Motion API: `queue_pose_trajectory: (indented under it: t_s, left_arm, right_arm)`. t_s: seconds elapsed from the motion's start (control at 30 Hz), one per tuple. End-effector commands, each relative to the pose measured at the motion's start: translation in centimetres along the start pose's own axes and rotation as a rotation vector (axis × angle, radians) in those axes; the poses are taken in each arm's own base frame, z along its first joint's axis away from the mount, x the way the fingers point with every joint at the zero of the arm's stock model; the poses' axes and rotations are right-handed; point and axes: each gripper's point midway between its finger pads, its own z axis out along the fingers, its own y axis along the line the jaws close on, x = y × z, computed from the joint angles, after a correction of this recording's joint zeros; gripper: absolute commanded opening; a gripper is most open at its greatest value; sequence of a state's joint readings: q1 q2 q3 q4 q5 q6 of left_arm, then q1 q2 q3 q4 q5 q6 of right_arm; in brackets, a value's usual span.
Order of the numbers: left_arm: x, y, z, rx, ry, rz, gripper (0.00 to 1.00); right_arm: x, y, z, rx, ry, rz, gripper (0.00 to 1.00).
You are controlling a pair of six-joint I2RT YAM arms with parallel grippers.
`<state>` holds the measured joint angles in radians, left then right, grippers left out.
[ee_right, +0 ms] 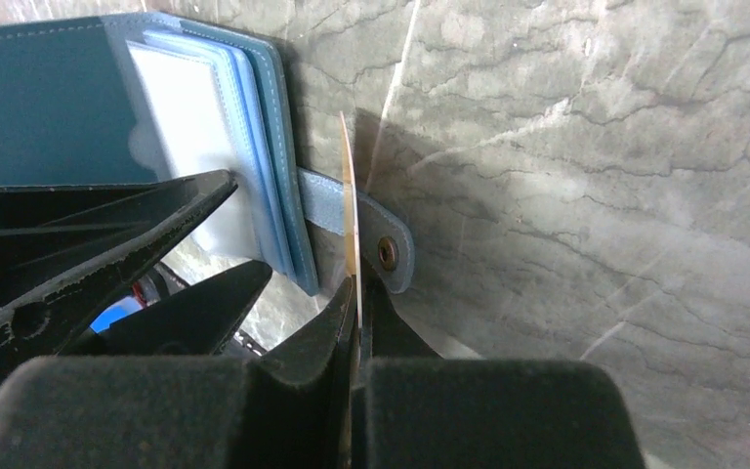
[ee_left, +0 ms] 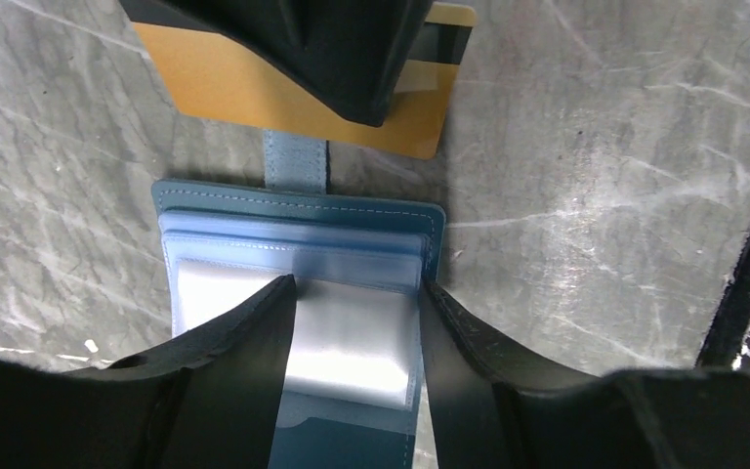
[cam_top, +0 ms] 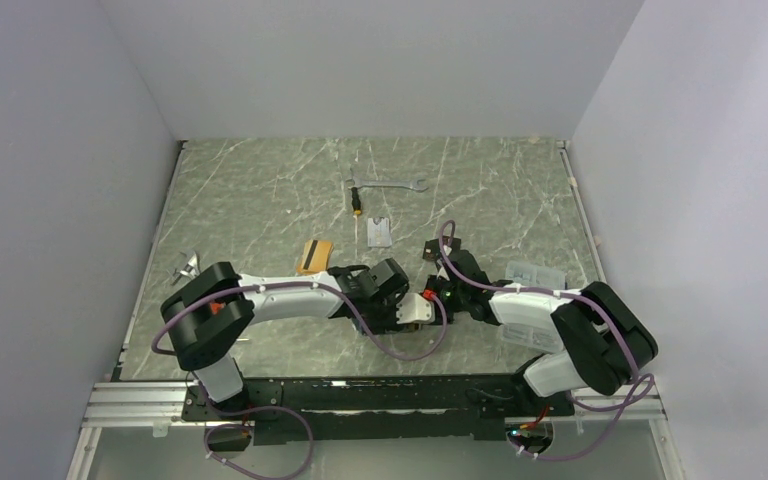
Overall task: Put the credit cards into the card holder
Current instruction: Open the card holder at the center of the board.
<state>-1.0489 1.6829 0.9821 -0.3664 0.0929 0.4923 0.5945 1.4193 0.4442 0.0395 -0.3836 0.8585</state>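
Gold plastic credit card: thin, likely stiff, light, slick; upper centre of left wrist view, over snap tab, right pincer clamped on it. Card holder soft, open on desk; left pincer spread, pinning it. Edge grip suits card.

Marble tbl, wrench, screwdriver, packet, orange card, card holder

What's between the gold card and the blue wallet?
Only the snap strap of the wallet, running under the gold card; the left wrist view shows it.
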Motion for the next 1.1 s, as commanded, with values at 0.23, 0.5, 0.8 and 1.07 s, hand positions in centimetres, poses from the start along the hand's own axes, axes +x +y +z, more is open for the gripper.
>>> queue_pose_trajectory:
  t_s: [0.23,0.5,0.8,1.07]
  left_arm:
    - [0.7,2.6,-2.7,-0.060,-0.029,-0.142,0.51]
    - [1.5,3.6,-4.2,-0.062,-0.044,-0.187,0.49]
    - [2.9,5.1,-4.4,-0.127,-0.011,-0.228,0.47]
    - [4.2,7.1,-5.1,-0.219,0.012,-0.287,0.47]
  right_arm:
    - [3.2,-7.9,-0.1,0.300,0.048,0.040,0.00]
    - [3.2,-7.9,-0.1,0.301,0.056,0.040,0.00]
    - [3.2,-7.8,-0.2,0.300,0.057,0.035,0.00]
    - [3.4,-7.9,-0.1,0.299,0.064,0.036,0.00]
